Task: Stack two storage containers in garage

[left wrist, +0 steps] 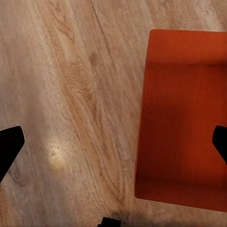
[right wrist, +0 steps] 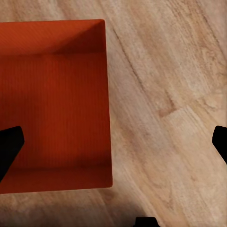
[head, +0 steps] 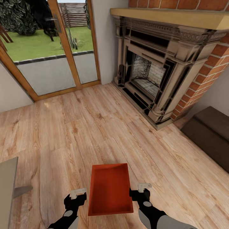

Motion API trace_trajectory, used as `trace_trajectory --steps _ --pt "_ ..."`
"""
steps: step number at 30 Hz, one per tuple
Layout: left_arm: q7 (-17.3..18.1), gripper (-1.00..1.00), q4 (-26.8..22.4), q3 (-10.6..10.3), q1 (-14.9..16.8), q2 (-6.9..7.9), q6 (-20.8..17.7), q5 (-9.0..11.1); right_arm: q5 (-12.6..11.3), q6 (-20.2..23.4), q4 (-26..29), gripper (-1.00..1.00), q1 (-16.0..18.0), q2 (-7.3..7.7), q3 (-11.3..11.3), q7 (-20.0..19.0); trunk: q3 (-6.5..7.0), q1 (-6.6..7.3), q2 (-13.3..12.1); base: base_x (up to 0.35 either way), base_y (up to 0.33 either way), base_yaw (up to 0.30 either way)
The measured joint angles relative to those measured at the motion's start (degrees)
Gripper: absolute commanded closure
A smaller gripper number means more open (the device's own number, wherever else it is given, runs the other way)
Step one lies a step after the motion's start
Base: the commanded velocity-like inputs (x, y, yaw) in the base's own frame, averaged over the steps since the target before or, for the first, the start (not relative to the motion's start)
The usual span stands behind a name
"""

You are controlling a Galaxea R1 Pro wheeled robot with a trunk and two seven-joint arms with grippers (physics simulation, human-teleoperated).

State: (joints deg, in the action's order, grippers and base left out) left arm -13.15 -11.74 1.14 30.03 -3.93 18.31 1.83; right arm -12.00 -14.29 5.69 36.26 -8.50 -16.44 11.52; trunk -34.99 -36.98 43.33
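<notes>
Head view — storage container between both grippers

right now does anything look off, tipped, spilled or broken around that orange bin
Nothing stands out. The storage container sits upright and empty on the wood plank floor, walls intact, between the left gripper and the right gripper, both open. The fireplace and the glass doors look normal.
</notes>
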Motion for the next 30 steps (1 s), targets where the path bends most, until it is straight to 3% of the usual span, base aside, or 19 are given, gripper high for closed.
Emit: trace_trajectory --steps 10,15,21,30 --pt "-0.03 -1.00 0.00 0.03 0.00 0.05 0.03 0.21 -0.01 0.00 0.00 -1.00 0.02 -0.02 0.06 -0.02 0.00 0.00 0.00 0.000 0.000 0.000" --pt "0.07 -1.00 -0.15 -1.45 0.00 -0.18 -0.53 1.07 -0.04 0.50 0.03 -1.00 0.07 -0.29 0.05 -0.24 0.00 0.00 0.00 0.000 0.000 0.000" --pt "0.13 -1.00 -0.02 0.25 0.00 -0.02 0.05 -0.11 -0.02 -0.03 0.06 -1.00 0.07 -0.06 0.06 -0.20 -1.07 -1.31 2.39 0.000 0.000 0.000" --pt "0.14 -1.00 -0.08 0.48 0.00 0.00 0.17 -0.16 -0.01 -0.09 0.03 -1.00 0.07 -0.02 0.04 -0.20 -2.69 -3.29 6.01 0.000 0.000 0.000"
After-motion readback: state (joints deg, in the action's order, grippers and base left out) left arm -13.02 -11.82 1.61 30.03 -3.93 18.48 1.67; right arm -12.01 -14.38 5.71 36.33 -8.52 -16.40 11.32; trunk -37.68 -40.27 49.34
